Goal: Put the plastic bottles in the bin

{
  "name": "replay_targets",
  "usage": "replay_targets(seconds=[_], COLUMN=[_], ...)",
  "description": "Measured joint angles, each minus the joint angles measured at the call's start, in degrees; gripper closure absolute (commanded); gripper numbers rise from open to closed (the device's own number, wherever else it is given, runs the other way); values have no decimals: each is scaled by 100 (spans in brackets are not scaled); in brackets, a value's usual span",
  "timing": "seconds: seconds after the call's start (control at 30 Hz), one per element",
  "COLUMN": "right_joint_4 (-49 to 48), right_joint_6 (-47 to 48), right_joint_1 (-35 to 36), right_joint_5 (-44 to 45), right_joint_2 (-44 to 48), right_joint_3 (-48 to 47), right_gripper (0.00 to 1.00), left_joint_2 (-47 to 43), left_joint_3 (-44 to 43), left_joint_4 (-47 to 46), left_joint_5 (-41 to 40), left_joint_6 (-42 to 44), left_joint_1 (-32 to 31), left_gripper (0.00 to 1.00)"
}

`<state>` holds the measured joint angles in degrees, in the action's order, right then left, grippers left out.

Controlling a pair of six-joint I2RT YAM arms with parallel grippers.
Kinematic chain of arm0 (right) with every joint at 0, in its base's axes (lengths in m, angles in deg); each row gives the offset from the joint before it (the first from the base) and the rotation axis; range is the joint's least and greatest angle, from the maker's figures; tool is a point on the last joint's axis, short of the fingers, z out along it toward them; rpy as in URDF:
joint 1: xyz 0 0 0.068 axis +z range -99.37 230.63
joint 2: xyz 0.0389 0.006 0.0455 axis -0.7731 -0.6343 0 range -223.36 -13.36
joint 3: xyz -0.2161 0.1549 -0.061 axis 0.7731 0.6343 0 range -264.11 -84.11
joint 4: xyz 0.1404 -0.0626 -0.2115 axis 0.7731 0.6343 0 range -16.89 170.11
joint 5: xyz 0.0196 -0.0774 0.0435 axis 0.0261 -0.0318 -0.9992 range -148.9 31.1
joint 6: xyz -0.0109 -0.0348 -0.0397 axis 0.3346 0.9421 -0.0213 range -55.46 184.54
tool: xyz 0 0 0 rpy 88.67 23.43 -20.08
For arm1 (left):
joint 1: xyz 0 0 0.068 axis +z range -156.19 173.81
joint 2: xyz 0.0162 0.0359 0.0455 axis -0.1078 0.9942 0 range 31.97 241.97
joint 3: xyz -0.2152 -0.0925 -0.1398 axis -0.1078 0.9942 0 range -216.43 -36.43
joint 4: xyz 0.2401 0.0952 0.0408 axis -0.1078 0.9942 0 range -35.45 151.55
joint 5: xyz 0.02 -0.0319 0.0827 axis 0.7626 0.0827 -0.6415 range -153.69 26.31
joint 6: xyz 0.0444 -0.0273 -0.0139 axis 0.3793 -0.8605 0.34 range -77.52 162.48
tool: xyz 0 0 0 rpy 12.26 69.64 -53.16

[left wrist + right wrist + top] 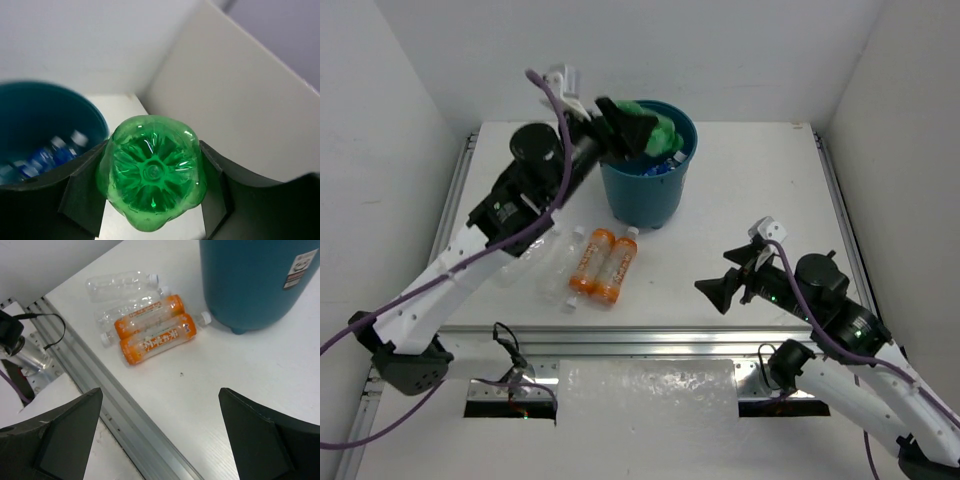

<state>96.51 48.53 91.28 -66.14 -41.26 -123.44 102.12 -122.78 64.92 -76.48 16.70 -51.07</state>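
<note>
From the top external view, my left arm stretches from the lower left up to the upper middle of the frame. There the left gripper [642,130] is clamped on the green plastic bottle [665,135], which sits over the mouth of the round teal-blue plastic bin [645,200]. My right arm is folded at the lower right, and the right gripper [720,287] hangs spread wide and empty above the white table [760,190]. Left of centre, two orange plastic bottles [603,265] lie side by side in front of the bin. Two clear plastic bottles [552,272] lie just left of them.

In the left wrist view, my dark fingers [82,195] press the green bottle [152,172] from both sides, and its lobed base faces the camera at centre bottom. The bin [95,120] fills the left of the frame, with blue-labelled clear bottles [50,156] lying inside it.

In the right wrist view, my fingers [55,440] stand far apart at the bottom corners with nothing between them. The orange bottles [155,340] and clear bottles [120,282] lie at upper left, well away from the fingers. One orange bottle's white cap is close against the foot of the bin [250,285], at upper right. An aluminium rail [130,420] runs diagonally across the lower left.
</note>
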Motion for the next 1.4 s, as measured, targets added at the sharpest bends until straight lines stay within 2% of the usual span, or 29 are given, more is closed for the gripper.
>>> replay_targets(seconds=[0.07,0.13,0.17,0.23,0.27,0.33,0.37,0.47,0.53,0.57,0.63,0.73,0.8,0.87,0.93,1.0,1.07,1.13,1.2,1.4], right_joint_4=[149,260,308,431,492,623,693,807,876,911,988,1097,1158,1198,1268,1318,1333,1331,1314,1163], right_joint_6=[26,52,63,83,85,87,87,87,83,83,81,48,-13,-85,-162,-203,-221,-223,-223,-223], right_joint_1=[0,0,0,0,0,0,0,0,0,0,0,0,0,0,0,0,0,0,0,0], right_joint_5=[138,240,282,341,378,422,437,476,511,516,520,564,610,721,863,953,960,916,798,243], right_joint_2=[70,111,133,166,179,212,240,289,273,247,162,7,-70,-118,-168,-212,-238,-243,-229,28], right_joint_3=[-133,-227,-251,-282,-289,-293,-293,-293,-293,-295,-295,-295,-295,-295,-295,-295,-295,-295,-295,-164], right_gripper=[1,1,1,1,1,1,1,1,1,1,1,1,1,1,1,1,1,1,1,1], left_joint_2=[413,890,1244,1891,2288,2983,3324,3836,3985,4006,3982,3648,3156,2317,1300,457,70,-4,109,1200], left_joint_3=[-649,-1283,-1646,-2339,-2745,-3462,-3759,-4017,-4015,-4015,-4011,-3794,-3340,-2492,-1405,-525,46,398,684,1733], left_joint_4=[55,188,282,546,739,1051,1228,1556,1799,1919,2033,2164,2225,2310,2376,2564,2682,2778,2848,2983], left_joint_5=[-133,-227,-323,-485,-533,-531,-516,-452,-422,-402,-400,-404,-433,-627,-1016,-1115,-973,-1012,-1062,-566], left_joint_6=[87,197,269,407,461,546,590,649,686,697,750,778,772,726,616,509,442,426,457,625], left_joint_1=[396,739,890,1115,1196,1281,1307,1335,1346,1346,1349,1349,1349,1346,1384,1746,2723,3742,4321,4444], left_gripper=[100,95,82,68,54,41,30,17,14,8,6,6,6,1,0,2,2,1,1,1])
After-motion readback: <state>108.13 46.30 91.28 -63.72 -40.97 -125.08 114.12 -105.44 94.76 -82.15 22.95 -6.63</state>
